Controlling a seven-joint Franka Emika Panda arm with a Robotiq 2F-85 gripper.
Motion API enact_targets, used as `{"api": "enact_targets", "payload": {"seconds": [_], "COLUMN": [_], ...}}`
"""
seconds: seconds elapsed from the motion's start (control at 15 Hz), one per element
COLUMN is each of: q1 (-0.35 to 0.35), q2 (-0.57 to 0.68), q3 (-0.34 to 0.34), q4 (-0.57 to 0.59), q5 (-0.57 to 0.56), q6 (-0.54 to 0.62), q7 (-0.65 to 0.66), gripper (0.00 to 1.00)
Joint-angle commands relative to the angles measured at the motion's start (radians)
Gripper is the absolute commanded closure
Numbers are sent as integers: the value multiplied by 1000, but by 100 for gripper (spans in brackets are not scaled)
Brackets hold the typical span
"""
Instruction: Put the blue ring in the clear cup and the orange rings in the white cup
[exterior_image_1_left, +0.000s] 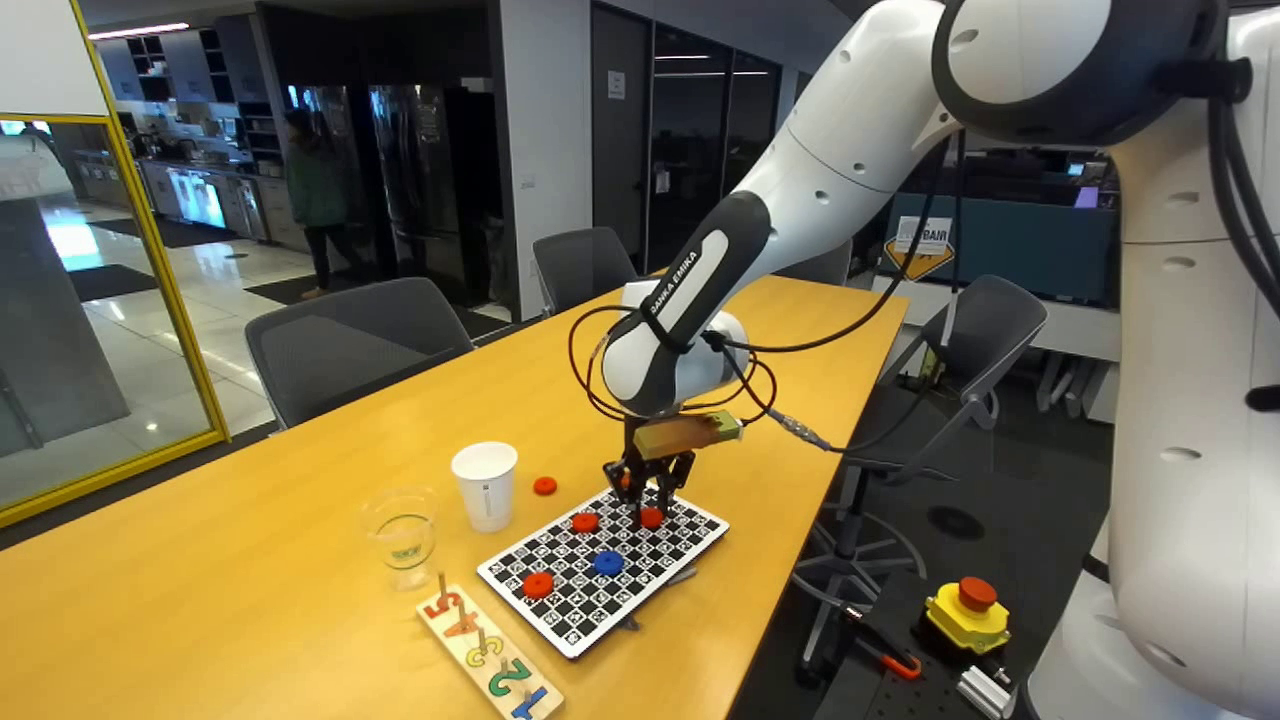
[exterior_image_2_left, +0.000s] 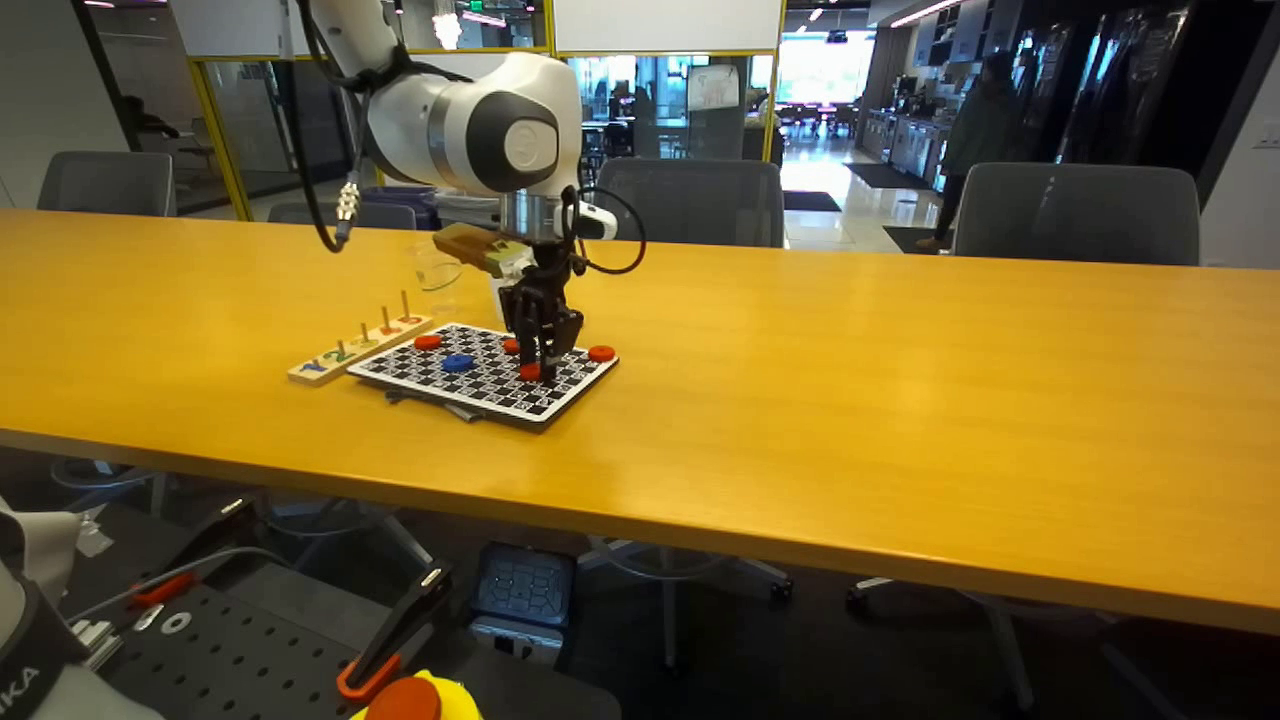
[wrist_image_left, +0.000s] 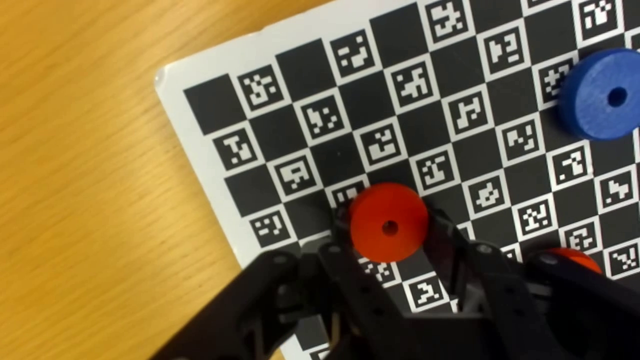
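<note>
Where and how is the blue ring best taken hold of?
The blue ring is likely best pinched across its outer edge, from straight above: it lies flat on the checkerboard, so its underside is blocked, its edge stands free all round, and its centre hole looks too narrow to grip by.

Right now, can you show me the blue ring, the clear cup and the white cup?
Blue ring (wrist_image_left: 596, 95): in the wrist view, on its flat top beside the hole.
Clear cup (exterior_image_1_left: 402, 536): in an exterior view, on its see-through side.
White cup (exterior_image_1_left: 486, 494): in an exterior view, on its outer side.
</note>
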Motion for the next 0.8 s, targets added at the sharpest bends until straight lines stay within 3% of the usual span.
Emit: {"api": "enact_targets", "payload": {"seconds": [0.0,0.27,0.73], "q1": [11,27,85], "q2": [-27,-69,-97], "q3": [-10,-12,20], "q4": [19,65,271], "q5": [17,-6,-39], "q6": [-55,-115,-271], "q7": [-16,2,23], "gripper": [84,84,84]}}
